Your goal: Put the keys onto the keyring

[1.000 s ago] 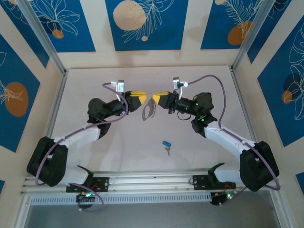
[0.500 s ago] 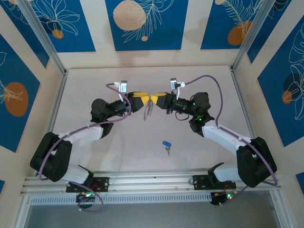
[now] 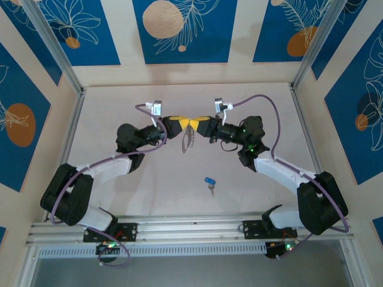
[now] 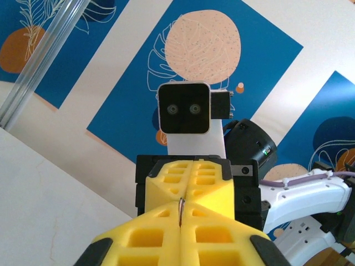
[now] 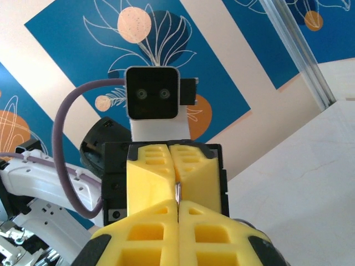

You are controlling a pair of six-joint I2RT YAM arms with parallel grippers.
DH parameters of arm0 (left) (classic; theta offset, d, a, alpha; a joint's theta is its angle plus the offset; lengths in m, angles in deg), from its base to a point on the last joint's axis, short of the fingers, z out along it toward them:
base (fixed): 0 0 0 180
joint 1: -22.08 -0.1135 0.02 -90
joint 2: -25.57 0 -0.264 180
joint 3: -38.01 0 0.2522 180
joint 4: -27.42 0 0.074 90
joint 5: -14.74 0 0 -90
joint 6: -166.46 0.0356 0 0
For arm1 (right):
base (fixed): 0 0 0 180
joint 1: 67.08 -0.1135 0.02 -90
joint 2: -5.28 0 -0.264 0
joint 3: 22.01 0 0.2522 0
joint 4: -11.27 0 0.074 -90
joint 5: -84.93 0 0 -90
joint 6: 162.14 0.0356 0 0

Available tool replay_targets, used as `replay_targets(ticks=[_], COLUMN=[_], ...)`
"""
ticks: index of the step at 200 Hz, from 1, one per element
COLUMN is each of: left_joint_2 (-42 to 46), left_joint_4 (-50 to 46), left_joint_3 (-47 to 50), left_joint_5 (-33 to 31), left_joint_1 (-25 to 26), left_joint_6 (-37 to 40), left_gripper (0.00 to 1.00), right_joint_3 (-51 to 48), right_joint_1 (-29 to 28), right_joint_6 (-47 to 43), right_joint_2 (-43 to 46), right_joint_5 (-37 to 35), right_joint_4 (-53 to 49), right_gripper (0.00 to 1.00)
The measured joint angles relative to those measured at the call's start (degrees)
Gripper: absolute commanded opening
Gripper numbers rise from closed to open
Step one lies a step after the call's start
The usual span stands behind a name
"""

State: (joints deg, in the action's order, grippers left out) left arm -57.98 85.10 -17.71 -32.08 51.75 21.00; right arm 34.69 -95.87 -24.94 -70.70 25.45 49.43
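The keyring (image 3: 187, 139), a flat grey metal loop, hangs above the table between the two yellow-fingered grippers, which meet tip to tip. My left gripper (image 3: 186, 122) is shut on its upper edge from the left. My right gripper (image 3: 195, 123) is shut on it from the right. In the left wrist view a thin metal edge of the keyring (image 4: 181, 209) shows pinched between my left gripper's (image 4: 181, 221) pads. The right wrist view shows the keyring's edge (image 5: 177, 192) the same way in my right gripper (image 5: 178, 209). One of the keys (image 3: 209, 182), blue-headed, lies on the table nearer the arm bases.
The pale table (image 3: 119, 107) is walled by blue-and-cream patterned panels with metal posts (image 3: 57, 51) at the back corners. An aluminium rail (image 3: 191, 224) runs along the near edge by the arm bases.
My left gripper has moved right to meet the right gripper and has shut on the keyring. The keyring has swung to hang more edge-on. The key has not moved.
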Motion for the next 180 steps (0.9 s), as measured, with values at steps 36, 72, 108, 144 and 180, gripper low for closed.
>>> replay_targets(ticks=[36,72,108,144,180], left_joint_2=[0.0,2.16,5.46,6.51,6.01], left_joint_4=[-0.7,-9.4,-24.17,-39.6,-50.34], left_joint_3=[0.0,-0.94,-6.19,-13.25,-18.08], left_joint_5=[0.22,2.45,6.12,9.81,12.87], left_joint_1=[0.04,0.46,0.59,0.61,0.61], left_joint_6=[0.46,5.79,15.34,25.75,32.24], left_gripper=[0.0,0.0,0.0,0.0,0.0], right_joint_3=[0.0,-0.9,-1.38,-1.38,-1.29], right_joint_1=[0.68,6.1,9.33,9.33,9.27], right_joint_6=[0.17,0.81,-0.76,-3.8,-5.49], right_joint_2=[0.11,2.71,6.75,7.96,7.96], right_joint_5=[-0.11,0.59,3.21,7.5,11.13], right_joint_4=[-0.9,-3.93,-8.52,-12.39,-13.99], right_gripper=[0.29,0.37,0.4,0.4,0.39])
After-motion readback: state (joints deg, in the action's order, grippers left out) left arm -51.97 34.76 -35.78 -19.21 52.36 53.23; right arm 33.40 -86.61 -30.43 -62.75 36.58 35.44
